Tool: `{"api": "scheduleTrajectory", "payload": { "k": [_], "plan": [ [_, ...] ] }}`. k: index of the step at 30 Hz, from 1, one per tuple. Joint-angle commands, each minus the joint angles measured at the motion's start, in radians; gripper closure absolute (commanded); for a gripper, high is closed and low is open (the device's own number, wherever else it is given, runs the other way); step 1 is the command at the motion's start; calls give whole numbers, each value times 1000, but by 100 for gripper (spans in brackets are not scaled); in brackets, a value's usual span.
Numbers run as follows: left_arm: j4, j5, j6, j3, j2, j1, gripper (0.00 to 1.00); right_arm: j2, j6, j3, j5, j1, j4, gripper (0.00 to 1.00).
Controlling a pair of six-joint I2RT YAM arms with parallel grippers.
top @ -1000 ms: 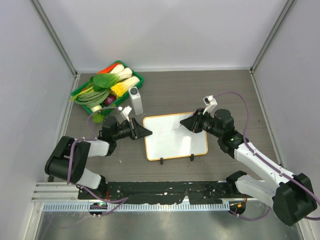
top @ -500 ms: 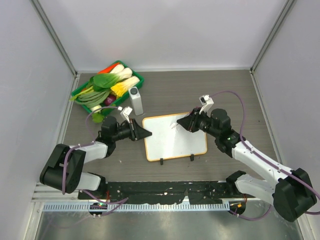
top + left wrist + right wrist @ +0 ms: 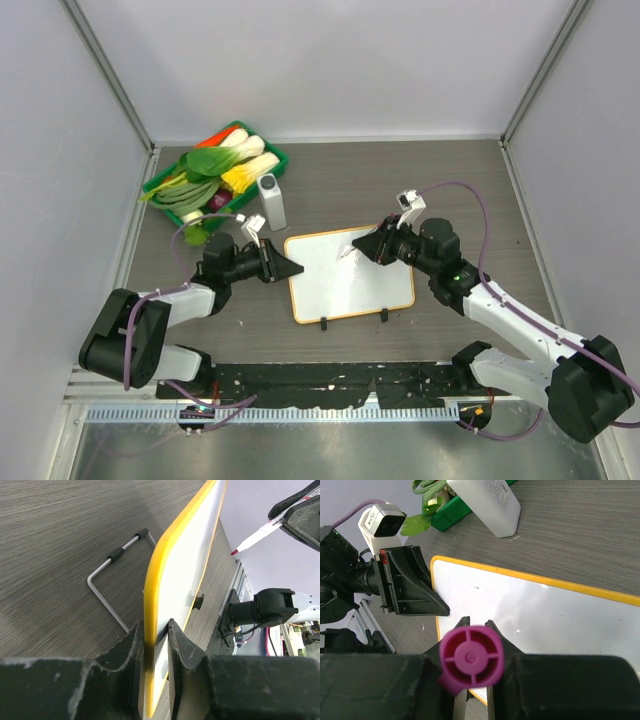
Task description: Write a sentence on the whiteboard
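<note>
Resting on the counter (image 3: pixel 450 190) between the arms, the whiteboard (image 3: pixel 350 280) looks light, stiff and slick, best pinched at its orange frame, as the left fingers (image 3: pixel 187 655) do at one edge; the right fingers (image 3: pixel 545 680) clamp a magenta marker (image 3: pixel 470 657).

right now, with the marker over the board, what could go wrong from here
1. The left hand pinches only the thin left edge of the whiteboard; marker pressure away from that grip could pivot the board.
2. The right hand holds the marker slanted, tip seemingly off the surface; a hard descent could skid it.
3. The white container sits near the board's far left corner; a shifting board might bump it.
</note>
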Motion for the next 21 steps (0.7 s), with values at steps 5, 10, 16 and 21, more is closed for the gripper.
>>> {"api": "scheduleTrajectory", "payload": {
  "k": [5, 10, 16, 21],
  "plan": [
    [-74, -62, 78, -5, -6, -3, 100, -6, -17, 39, 14, 11, 57, 99],
    [-91, -69, 89, -1, -10, -3, 98, -9, -20, 37, 20, 12, 52, 99],
    [-115, -79, 106, -1, -32, -4, 90, -15, -22, 37, 20, 14, 52, 99],
    [-128, -82, 112, 6, -32, -4, 82, -23, -20, 31, 26, 11, 55, 99]
  ]
}}
